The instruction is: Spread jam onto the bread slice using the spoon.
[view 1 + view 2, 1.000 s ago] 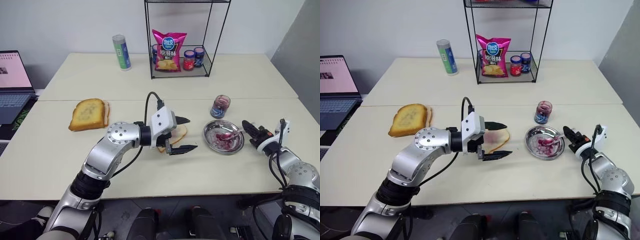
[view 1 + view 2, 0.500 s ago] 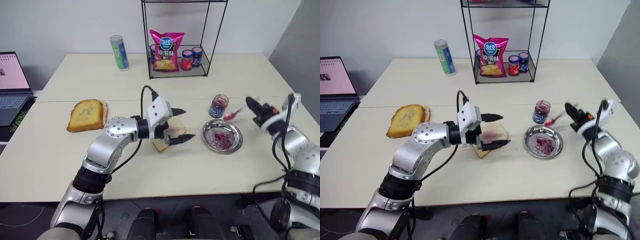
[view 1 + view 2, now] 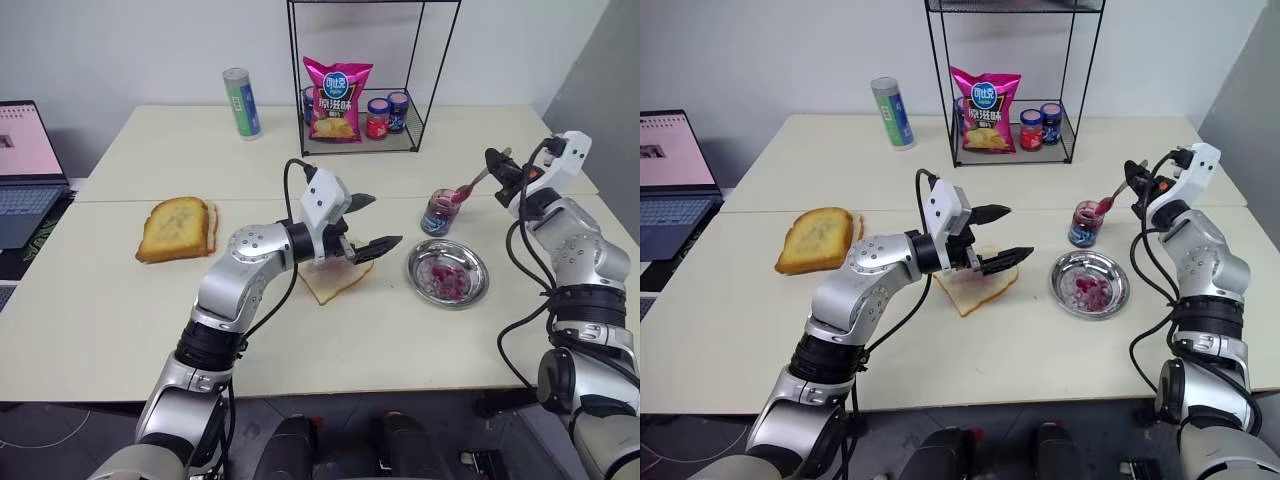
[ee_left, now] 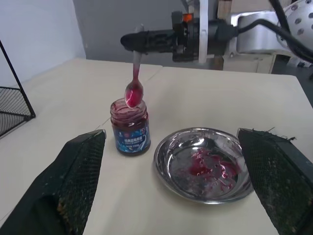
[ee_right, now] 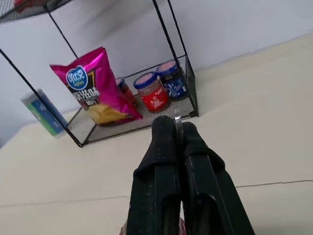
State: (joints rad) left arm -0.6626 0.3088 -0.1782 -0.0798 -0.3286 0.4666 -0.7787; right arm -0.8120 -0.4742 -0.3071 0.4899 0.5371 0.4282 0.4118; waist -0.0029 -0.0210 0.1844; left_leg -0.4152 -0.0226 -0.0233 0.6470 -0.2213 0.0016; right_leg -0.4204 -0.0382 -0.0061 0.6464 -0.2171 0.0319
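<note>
On the pale beige table (image 3: 120, 330) the white bread slice (image 3: 335, 281) with its purple jam stain lies beside the round steel dish (image 3: 447, 273). My right claw (image 4: 128, 40) is pinched shut on the thin silver spoon (image 4: 134, 85), its bowl above the small glass jar of dark jam (image 4: 130, 127). I think the spoon is stiff but slippery, best held high on the handle. My left claw (image 3: 370, 222) hovers spread wide over the bread.

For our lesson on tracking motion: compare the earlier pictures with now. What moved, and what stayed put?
The right gripper, shut on the slim silver spoon, lifted it from the round steel dish to above the small glass jam jar. The open left gripper rose slightly over the pale bread slice. Dish, jar and toasted slices stayed put.
</note>
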